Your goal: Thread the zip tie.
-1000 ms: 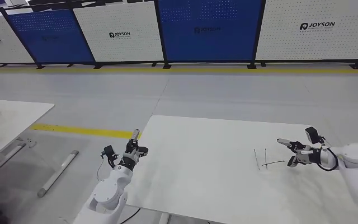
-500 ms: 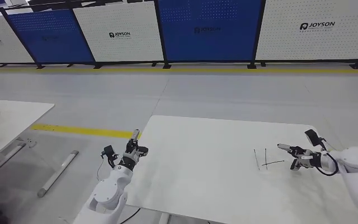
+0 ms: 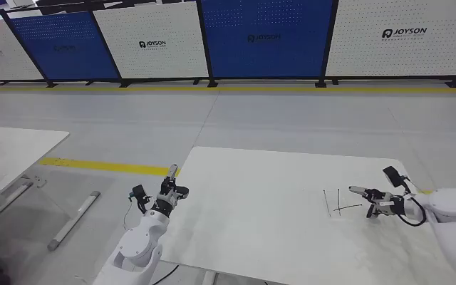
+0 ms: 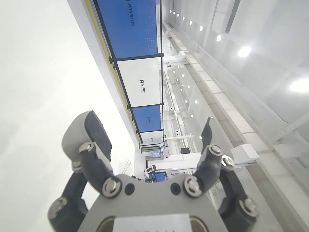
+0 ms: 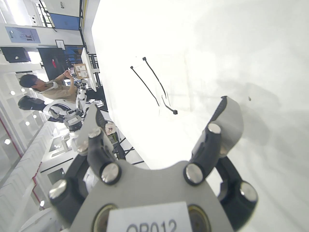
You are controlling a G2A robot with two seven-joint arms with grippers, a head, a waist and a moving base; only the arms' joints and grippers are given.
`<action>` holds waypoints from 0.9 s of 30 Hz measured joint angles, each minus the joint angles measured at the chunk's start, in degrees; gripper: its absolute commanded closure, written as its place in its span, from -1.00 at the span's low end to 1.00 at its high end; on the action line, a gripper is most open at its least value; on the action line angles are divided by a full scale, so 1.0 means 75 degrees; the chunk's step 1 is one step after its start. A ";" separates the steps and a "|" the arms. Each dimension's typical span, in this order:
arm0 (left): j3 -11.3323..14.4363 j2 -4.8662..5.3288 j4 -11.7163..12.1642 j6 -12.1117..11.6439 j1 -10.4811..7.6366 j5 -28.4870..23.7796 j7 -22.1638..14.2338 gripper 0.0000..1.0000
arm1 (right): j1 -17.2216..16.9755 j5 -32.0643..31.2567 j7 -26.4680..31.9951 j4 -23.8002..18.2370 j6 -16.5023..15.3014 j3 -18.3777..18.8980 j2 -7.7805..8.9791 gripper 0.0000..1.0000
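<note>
Three black zip ties lie loose on the white table near its right end. Two zip ties lie side by side, and the third zip tie lies across the near end of the right one. In the right wrist view, the pair lies beyond the short one. My right gripper hovers just to the right of them, open and holding nothing. My left gripper stands at the table's left edge, far from the ties, open and empty.
The table's wide middle separates the two arms. Blue and white partition panels stand across the floor behind. A second table's corner is at the far left.
My right gripper has come lower and a little closer to the zip ties. The left arm and the ties have not moved.
</note>
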 measured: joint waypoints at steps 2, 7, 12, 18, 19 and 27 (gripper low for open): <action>0.0000 0.0000 0.0000 0.0000 0.0000 0.0000 0.0000 -1.00 | -0.0026 -0.0016 0.0004 -0.0031 0.0014 0.0021 0.0016 -0.94; 0.0000 0.0000 0.0000 0.0000 0.0000 0.0000 0.0000 -1.00 | -0.0073 -0.0027 0.0063 -0.0049 0.0044 0.0098 0.0066 -0.54; 0.0000 0.0000 0.0000 0.0000 0.0000 0.0000 0.0000 -1.00 | -0.0017 -0.0025 0.0136 0.0030 0.0157 0.0086 0.0060 -0.20; 0.0000 0.0000 0.0000 0.0000 0.0000 0.0000 0.0000 -1.00 | 0.0116 -0.0070 0.0181 0.0255 0.0275 -0.0048 -0.0012 0.00; 0.0000 0.0000 0.0000 0.0000 0.0000 0.0000 0.0000 -1.00 | 0.0129 -0.0070 0.0171 0.0292 0.0266 -0.0067 -0.0025 0.04; 0.0000 0.0000 0.0000 0.0000 0.0000 0.0000 0.0000 -1.00 | 0.0237 -0.0074 0.0134 0.0544 0.0147 -0.0105 -0.0061 0.24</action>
